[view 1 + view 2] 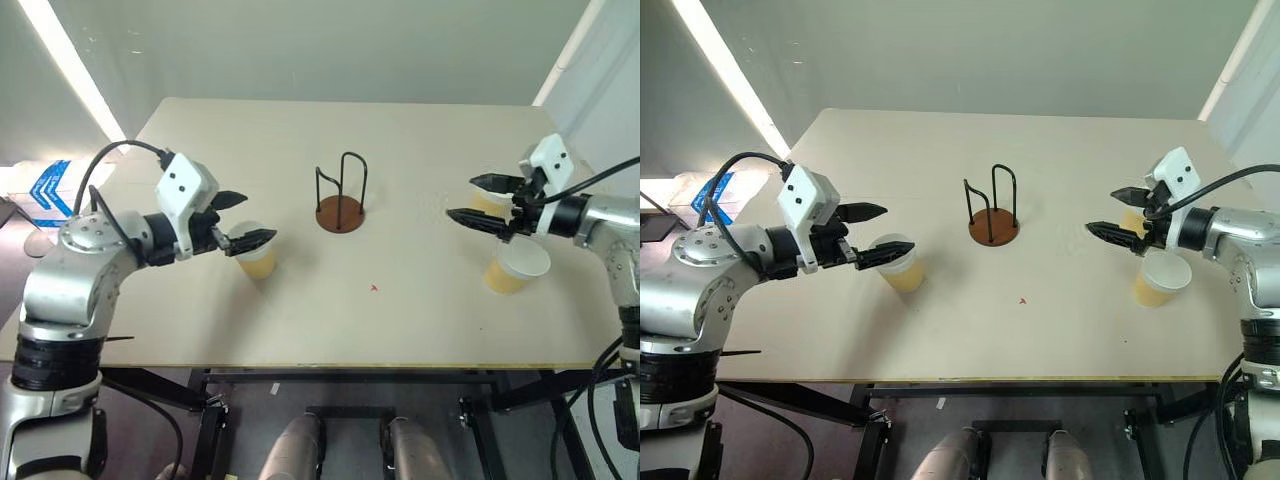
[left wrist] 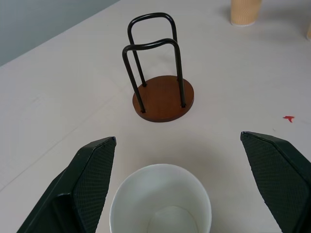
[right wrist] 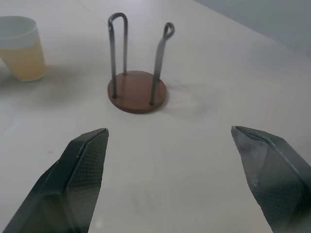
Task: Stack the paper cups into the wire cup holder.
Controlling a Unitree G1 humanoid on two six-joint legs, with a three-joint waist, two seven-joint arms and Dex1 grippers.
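The wire cup holder (image 1: 341, 212) stands empty at the table's middle, a brown disc with black wire loops. One paper cup (image 1: 256, 259) stands upright to its left, open mouth up. My left gripper (image 1: 243, 220) hovers just over that cup, open, with the cup (image 2: 160, 204) low between its fingers and untouched. Two more paper cups stand on the right: one (image 1: 516, 266) nearer the front edge, one (image 1: 487, 204) partly hidden behind my right gripper (image 1: 462, 198). The right gripper is open and empty, pointing toward the holder (image 3: 137, 91).
The pale table (image 1: 380, 320) carries a small red mark (image 1: 374, 288) in front of the holder. Its front edge runs close below both arms. A wall rises behind the far edge.
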